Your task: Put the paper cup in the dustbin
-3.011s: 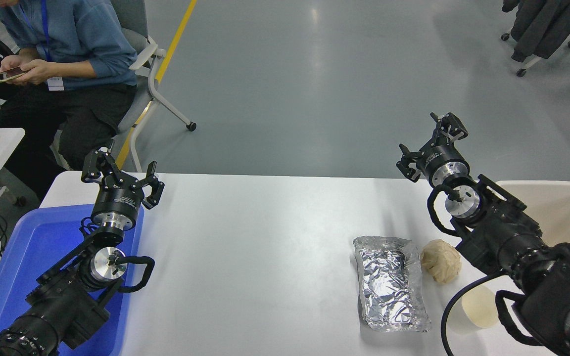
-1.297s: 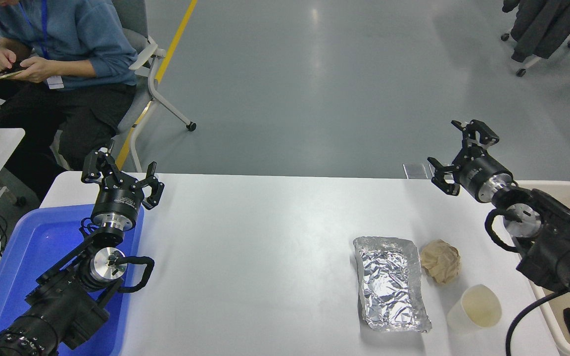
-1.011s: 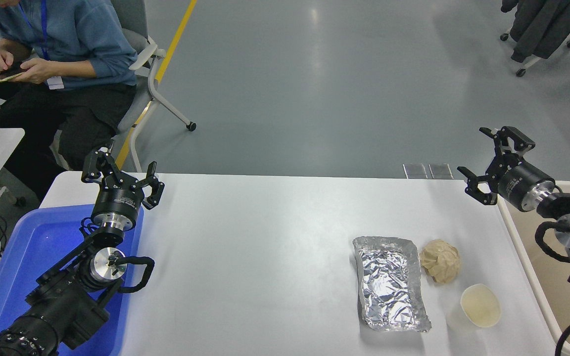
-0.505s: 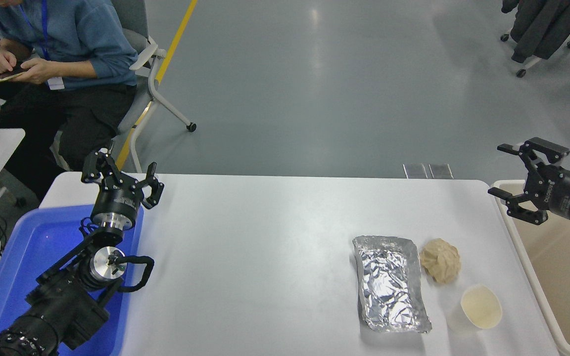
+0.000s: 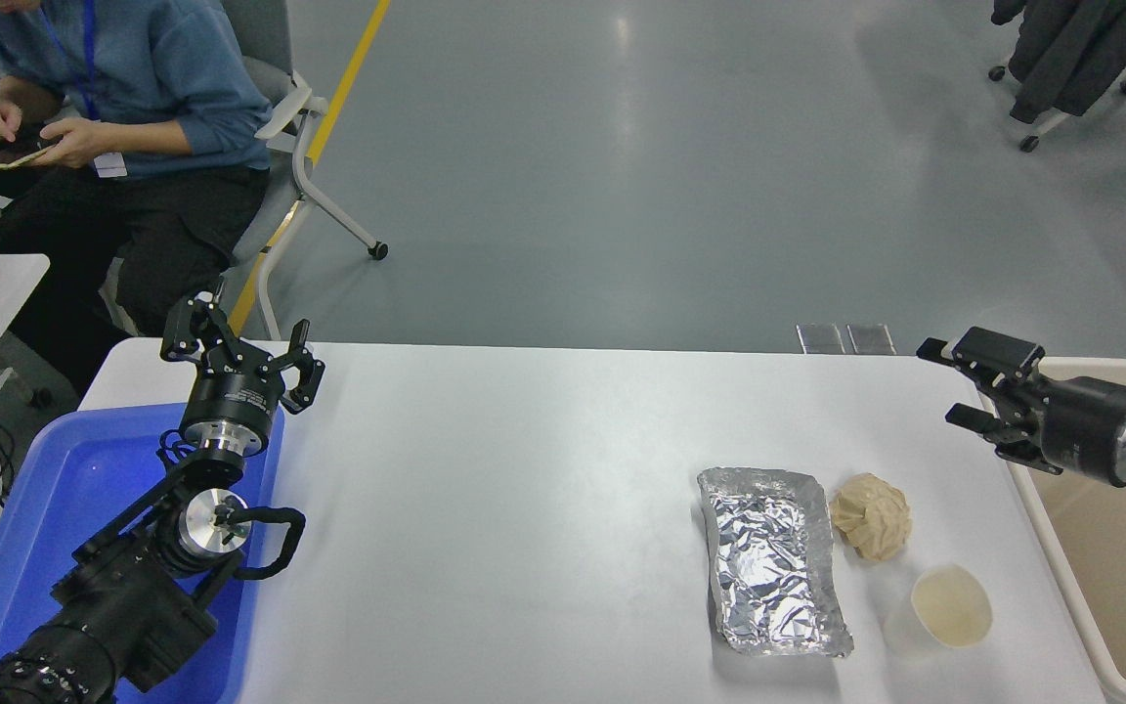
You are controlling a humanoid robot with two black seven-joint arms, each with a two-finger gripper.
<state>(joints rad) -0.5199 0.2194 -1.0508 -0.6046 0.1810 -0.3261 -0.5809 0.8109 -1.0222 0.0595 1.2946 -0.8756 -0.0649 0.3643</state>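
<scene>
While the dustbin point(image 5: 1061, 577) (cropped) sits right, paper cup point(image 5: 944, 611) stands upright.

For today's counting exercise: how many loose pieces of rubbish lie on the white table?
3. The foil tray lies right of centre, the tan paper ball just right of it, and the paper cup stands nearer the camera, beside the dustbin.

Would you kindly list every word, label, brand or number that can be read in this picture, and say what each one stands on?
No text can be read here.
Right claw: pale marks on its black body, too blurred to read.
Left claw: small pale print on its wrist, too small to read.
Paper cup, dustbin, foil tray, paper ball, blue tray: no print visible.
</scene>
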